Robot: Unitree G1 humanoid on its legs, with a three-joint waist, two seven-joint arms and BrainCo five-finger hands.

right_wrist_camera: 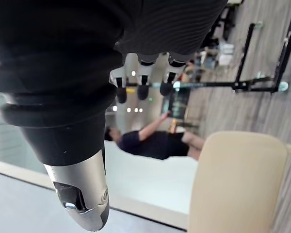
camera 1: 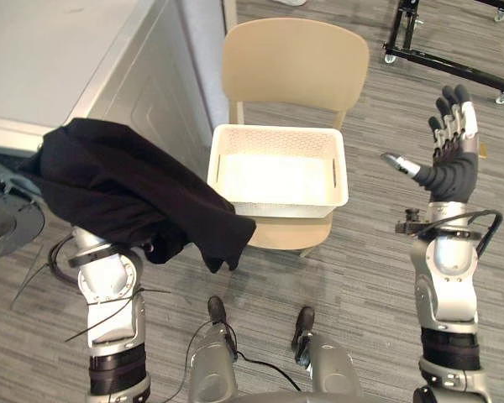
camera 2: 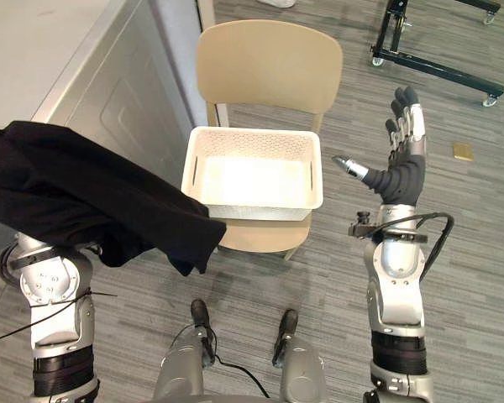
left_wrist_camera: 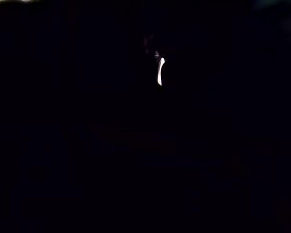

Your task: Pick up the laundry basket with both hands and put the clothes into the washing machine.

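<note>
From the left eye view, a black garment (camera 1: 126, 189) is draped over the raised left arm. The left hand lies under the cloth, so its state cannot be told. The garment hangs in front of the grey washing machine (camera 1: 59, 50), and its lower fold reaches down by the left front corner of the white laundry basket (camera 1: 279, 204) (touching or not, I cannot tell). The basket is empty and rests on the seat of a beige chair (camera 1: 294, 63), covering the seat from the backrest almost to the front edge. The right hand (camera 1: 451, 164) is held up in the air well to the right of the basket, fingers straight and spread, thumb out to the side, holding nothing. A black wheeled frame (camera 1: 454, 65) stands on the floor beyond it.

The right eye view adds a small yellowish object (camera 2: 463, 151) on the floor past the right hand.

The left wrist view is dark, with one thin bright sliver (left_wrist_camera: 160, 71).

In the right wrist view the fingers (right_wrist_camera: 143, 90) extend straight past the ribbed cover. The chair back shows beside them, and a person (right_wrist_camera: 150, 143) in a dark top is in the distance.
</note>
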